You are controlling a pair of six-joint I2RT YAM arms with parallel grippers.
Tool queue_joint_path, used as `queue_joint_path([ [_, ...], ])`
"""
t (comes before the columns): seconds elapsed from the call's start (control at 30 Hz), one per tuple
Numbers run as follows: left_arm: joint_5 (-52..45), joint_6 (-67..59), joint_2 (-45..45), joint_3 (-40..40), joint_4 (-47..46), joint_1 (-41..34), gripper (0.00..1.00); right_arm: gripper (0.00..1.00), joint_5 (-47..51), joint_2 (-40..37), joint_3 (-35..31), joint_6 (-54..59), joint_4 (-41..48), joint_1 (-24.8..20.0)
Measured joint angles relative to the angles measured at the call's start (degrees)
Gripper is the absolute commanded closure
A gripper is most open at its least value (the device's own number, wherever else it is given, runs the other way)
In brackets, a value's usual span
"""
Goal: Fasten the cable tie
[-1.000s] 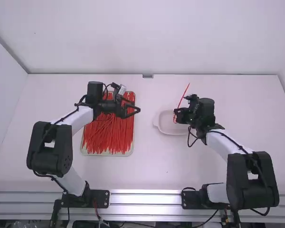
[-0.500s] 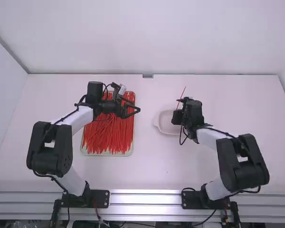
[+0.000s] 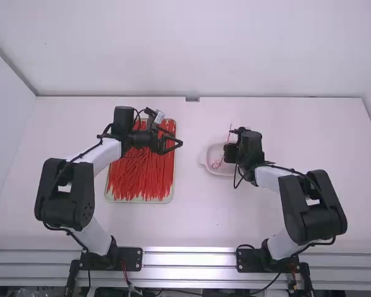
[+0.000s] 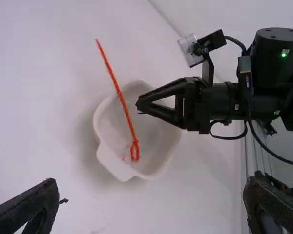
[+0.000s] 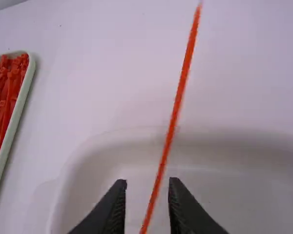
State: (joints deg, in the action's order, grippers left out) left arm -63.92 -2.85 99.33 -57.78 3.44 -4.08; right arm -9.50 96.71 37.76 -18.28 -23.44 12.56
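The right tool (image 5: pixel 146 181) has its fingers slightly apart, gripping nothing; one thin red cable tie (image 5: pixel 177 97) stands loose between them, its loop down in the one rounded white bowl (image 4: pixel 103 127) beneath. The left tool (image 3: pixel 169 143), spread wide and empty, hangs over one tray (image 3: pixel 140 200) of red ties (image 3: pixel 139 173)

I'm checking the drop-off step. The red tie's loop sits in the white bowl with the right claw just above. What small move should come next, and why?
Probably lift the right claw up and away from the bowl. Its fingers stand apart with the cable tie loose between them, and the tie's closed loop rests inside the bowl, so nothing seems left to hold.
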Motion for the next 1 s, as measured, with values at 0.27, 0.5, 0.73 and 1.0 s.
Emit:
queue_joint_path([
  [0.27,2.58,-0.9,0.0,0.0,-1.38,0.0,0.01,0.0,0.24,0.0,0.0,0.39,-0.37,-1.07],
  [0.5,7.08,-1.33,0.0,0.0,-1.38,0.0,0.01,0.0,0.24,-0.04,0.0,0.42,-0.55,-1.16],
  [0.73,10.78,-1.79,-0.52,0.0,-5.33,1.73,0.01,0.0,0.26,-6.21,0.0,1.07,5.57,-1.16],
  [1.0,15.28,-6.8,-8.96,0.0,-15.74,3.98,0.01,0.0,0.31,-16.98,-0.02,2.01,13.77,-1.16],
])
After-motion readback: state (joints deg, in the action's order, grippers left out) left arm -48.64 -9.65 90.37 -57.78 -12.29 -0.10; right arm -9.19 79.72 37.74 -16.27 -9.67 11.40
